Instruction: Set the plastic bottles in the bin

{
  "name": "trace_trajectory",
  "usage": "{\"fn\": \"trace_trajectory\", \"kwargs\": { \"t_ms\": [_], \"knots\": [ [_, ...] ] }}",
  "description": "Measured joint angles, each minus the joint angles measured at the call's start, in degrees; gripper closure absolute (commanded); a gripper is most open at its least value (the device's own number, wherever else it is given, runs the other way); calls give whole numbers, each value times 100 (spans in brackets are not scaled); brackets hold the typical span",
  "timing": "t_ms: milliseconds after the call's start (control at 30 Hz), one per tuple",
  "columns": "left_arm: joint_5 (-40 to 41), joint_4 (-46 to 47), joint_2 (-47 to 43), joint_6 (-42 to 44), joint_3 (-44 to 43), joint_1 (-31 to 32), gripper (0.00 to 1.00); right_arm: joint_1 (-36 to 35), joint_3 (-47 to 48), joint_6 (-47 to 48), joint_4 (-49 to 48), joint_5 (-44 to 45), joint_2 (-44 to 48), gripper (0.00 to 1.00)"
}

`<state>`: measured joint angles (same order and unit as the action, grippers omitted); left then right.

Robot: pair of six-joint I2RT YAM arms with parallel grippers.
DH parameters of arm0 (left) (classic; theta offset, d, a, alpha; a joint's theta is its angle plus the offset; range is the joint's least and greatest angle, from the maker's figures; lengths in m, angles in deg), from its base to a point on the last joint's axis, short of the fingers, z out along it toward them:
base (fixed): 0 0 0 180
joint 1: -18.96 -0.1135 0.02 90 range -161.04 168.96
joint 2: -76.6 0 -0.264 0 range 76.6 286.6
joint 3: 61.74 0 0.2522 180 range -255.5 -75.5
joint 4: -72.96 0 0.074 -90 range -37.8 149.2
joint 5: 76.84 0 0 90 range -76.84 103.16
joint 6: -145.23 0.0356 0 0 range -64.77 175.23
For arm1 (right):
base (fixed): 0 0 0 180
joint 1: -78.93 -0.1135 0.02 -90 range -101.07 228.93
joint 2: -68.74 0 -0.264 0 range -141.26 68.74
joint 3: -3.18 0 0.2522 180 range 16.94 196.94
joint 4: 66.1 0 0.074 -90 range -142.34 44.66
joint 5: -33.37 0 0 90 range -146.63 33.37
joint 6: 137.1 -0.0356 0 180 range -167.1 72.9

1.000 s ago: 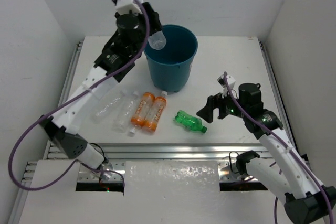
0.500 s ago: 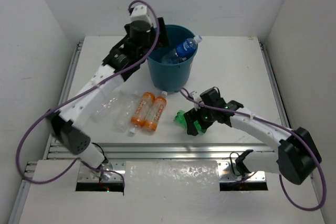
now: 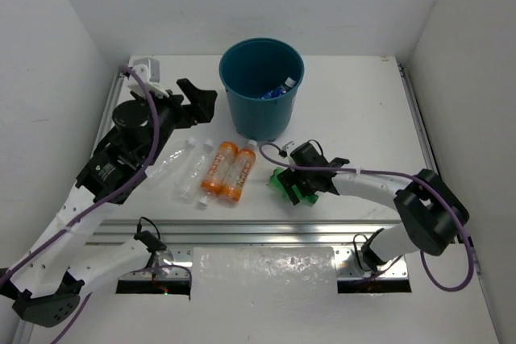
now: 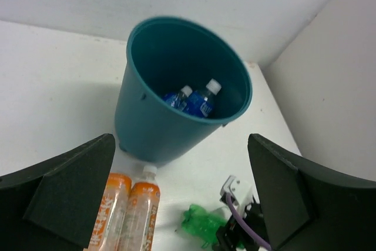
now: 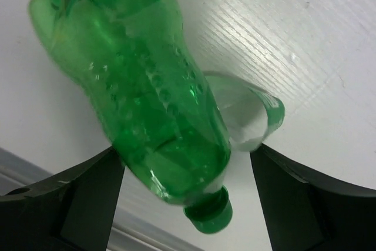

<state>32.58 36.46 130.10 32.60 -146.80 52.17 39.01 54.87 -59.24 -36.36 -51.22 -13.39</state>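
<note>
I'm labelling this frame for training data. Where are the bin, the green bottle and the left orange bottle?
bin (image 3: 260,114), top external view, on its outer wall.
green bottle (image 5: 154,92), right wrist view, on the ribbed body.
left orange bottle (image 3: 218,167), top external view, on its mid-body.

We see the green bottle (image 5: 147,86) as glossy, translucent plastic, its wall dimpled and ribbed. The desk (image 5: 305,33) under it is white and matt, with a fine lined grain. The bin (image 4: 147,127) is smooth teal plastic with a dull sheen. The orange bottles (image 3: 228,170) wear shiny wrappers; the clear bottles (image 3: 184,168) to their left are transparent, crinkled plastic. Inside the bin, the blue-labelled bottles (image 4: 197,101) look glossy. The left end effector (image 3: 200,101) and the right end effector (image 5: 187,157) look black, matt and smooth. The rail (image 3: 266,231) along the near desk edge is brushed metal.
</note>
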Motion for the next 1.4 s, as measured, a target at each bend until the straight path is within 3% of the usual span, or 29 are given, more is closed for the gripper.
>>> {"fn": "trace_trajectory", "kwargs": {
  "t_ms": [100, 133, 167, 200, 367, 567, 800, 1000, 1267, 1333, 1400],
  "knots": [
    [-170, -15, -175, -15, 374, 0, 7, -26, -20, 31, -216, -15, -308, 17],
    [-260, -20, -223, -20, 511, 0, 6, -35, -61, 55, -297, -72, -358, 24],
    [-343, -26, -214, -22, 616, 0, 6, -37, -98, 85, -341, -120, -365, 36],
    [-435, -37, -179, -31, 734, 0, 6, -42, -133, 138, -376, -177, -358, 55],
    [-997, -31, -175, -168, 1333, 0, 7, -46, -341, 168, -461, -382, 81, 82],
    [-1886, 404, -291, -439, 2020, 0, 7, -46, -640, 118, -479, -540, 1652, 84],
    [-3425, 1882, -280, -767, 2944, 297, 0, -46, -511, -68, -280, -975, 3202, 84],
    [-3971, 2973, 267, -807, 2903, 1440, 0, -46, -87, -291, -227, -1764, 3731, 83],
    [-3803, 3257, 817, -909, 2559, 1513, 1, -46, -26, -435, -264, -2409, 3941, 82],
    [-3801, 3346, 870, -935, 2553, 1515, 4, -46, -26, -448, -271, -2514, 3945, 81],
    [-3801, 3414, 892, -973, 2553, 1515, 24, -46, -26, -459, -302, -2627, 3947, 80]
  ]
}}
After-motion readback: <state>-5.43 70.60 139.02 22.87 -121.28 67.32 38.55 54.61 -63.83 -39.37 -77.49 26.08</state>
